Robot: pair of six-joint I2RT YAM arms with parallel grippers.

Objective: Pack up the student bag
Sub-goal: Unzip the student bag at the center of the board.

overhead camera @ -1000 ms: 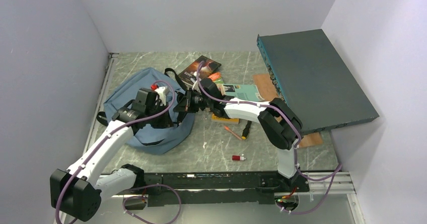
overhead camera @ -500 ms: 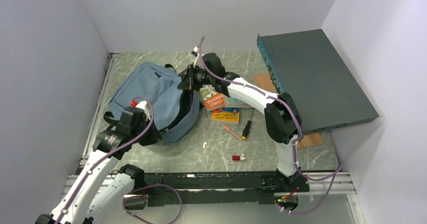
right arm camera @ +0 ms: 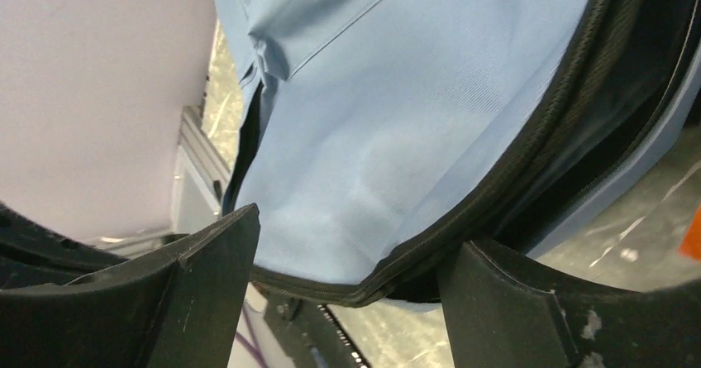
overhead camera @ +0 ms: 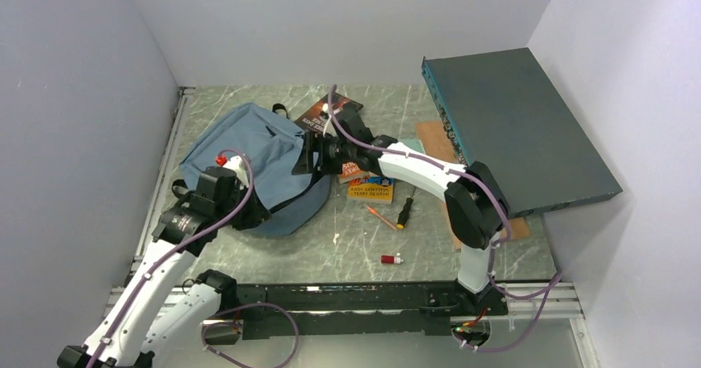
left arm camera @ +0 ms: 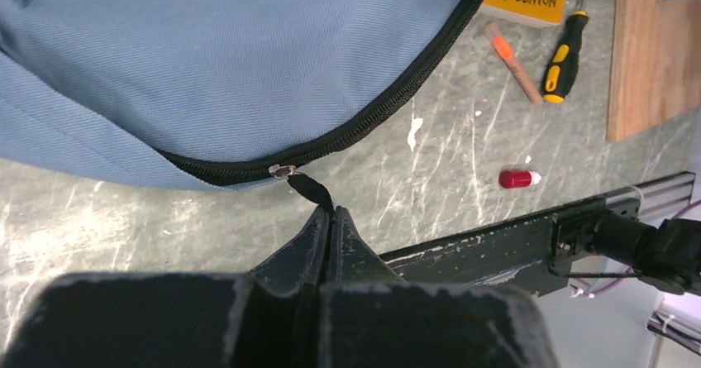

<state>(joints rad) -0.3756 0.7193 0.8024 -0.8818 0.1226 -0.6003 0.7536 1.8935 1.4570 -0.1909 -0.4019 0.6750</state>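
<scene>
The dusty-blue student bag (overhead camera: 252,145) lies on the left half of the marbled table (overhead camera: 355,244), its zippered mouth gaping toward the right. The left gripper (left arm camera: 331,216) is pinched tight on the black zipper pull (left arm camera: 309,188) at the bag's near edge. The right gripper (right arm camera: 355,236) stands wide, with a finger on either side of the open zippered lip and no clamp on it. A yellow book (overhead camera: 369,188) and a screwdriver (overhead camera: 404,212) lie just to the bag's right.

Evenly and brightly lit from overhead, with soft shadows under the box (overhead camera: 517,128) and beside the bag (overhead camera: 248,157), faint sheen on the table (overhead camera: 355,244), crisp from above, but blurred on the dark, close fingers (left arm camera: 302,248) in both wrist views.
</scene>
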